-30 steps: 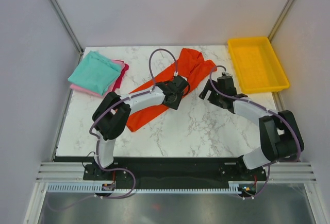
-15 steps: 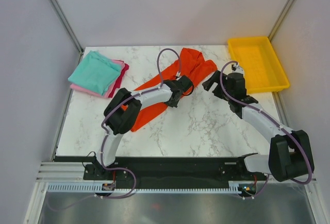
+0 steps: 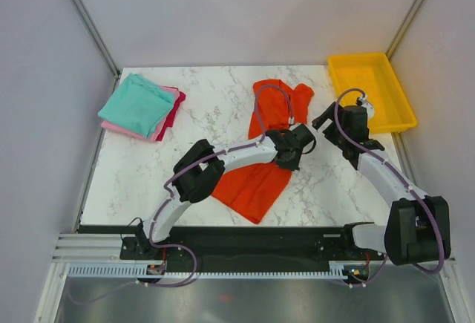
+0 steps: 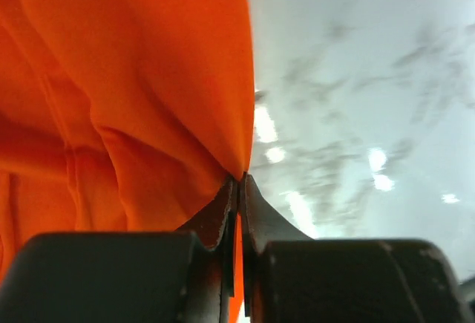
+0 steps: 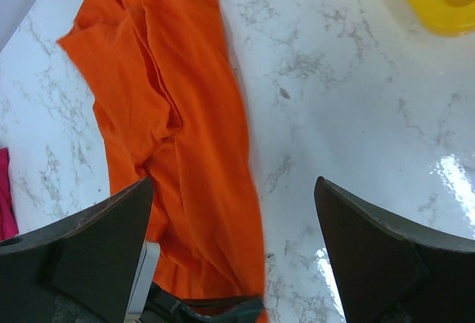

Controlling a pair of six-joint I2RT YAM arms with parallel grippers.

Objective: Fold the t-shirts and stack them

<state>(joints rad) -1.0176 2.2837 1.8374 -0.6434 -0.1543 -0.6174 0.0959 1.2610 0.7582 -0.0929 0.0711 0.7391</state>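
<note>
the yellow tray (image 3: 367, 89) sat at the upper right of the top view, and all i could see in it was its own yellow floor. the orange shirt (image 3: 256, 186) lay on the marble table (image 3: 133, 182), running from upper centre down to lower centre, bunched and partly doubled over. at upper left the teal shirt (image 3: 137, 104) lay folded on the pink shirt (image 3: 173, 108), of which only the edges stuck out.

from above, the left arm's black wrist covered the shirt's right edge and hid its jaws. its own camera settled it: the left gripper (image 4: 239, 182) was pinched tight on a fold of the orange cloth, which filled the left half of that frame, with blurred marble at the right.

the right gripper (image 5: 231, 182) hung above the table by the shirt's right edge, fingers spread wide and grasping nothing. its view cut the tray down to a corner at upper right and the pink shirt to a sliver at the left edge. the teal shirt did not appear in it.
</note>
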